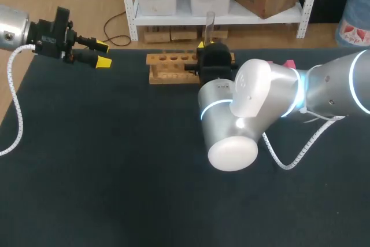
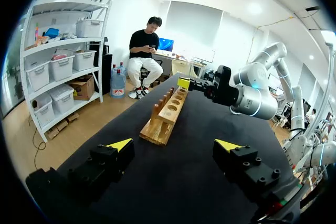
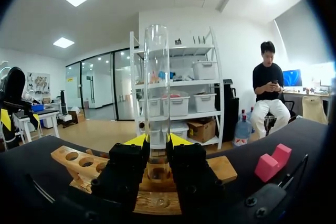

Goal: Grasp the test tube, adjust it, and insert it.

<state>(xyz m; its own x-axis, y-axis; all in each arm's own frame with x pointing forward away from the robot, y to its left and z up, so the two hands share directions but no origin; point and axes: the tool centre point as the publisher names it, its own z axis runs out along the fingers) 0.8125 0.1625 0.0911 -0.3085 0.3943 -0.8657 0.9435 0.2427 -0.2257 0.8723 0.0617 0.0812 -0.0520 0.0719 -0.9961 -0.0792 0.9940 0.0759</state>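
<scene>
Item examined: test tube (image 3: pixel 157 77), clear, thin-walled, open mouth upward. It stands upright over the end of the wooden rack (image 1: pixel 170 67) nearest the right arm, clamped low on its body between the two yellow-tipped fingers of the right gripper (image 3: pixel 157 142). Most of its length rises free above the fingers. Its lower end sits at or in an end hole. The fingers hide whether it has entered.

Handling judgement: light, rigid, smooth and brittle. The wall is likely to slip under a loose hold and crack under a hard one or a sideways knock on the hole's rim. The low hold suits a straight descent (a tilt would bind it against the wood). Best gripped on the straight wall, never at the lip.

The left gripper (image 1: pixel 103 54) hangs over the table's (image 1: pixel 115 172) far left corner, fingers apart, holding nothing, well apart from the rack. A pink block (image 1: pixel 289 63) lies beyond the right arm, near the rack's end.
</scene>
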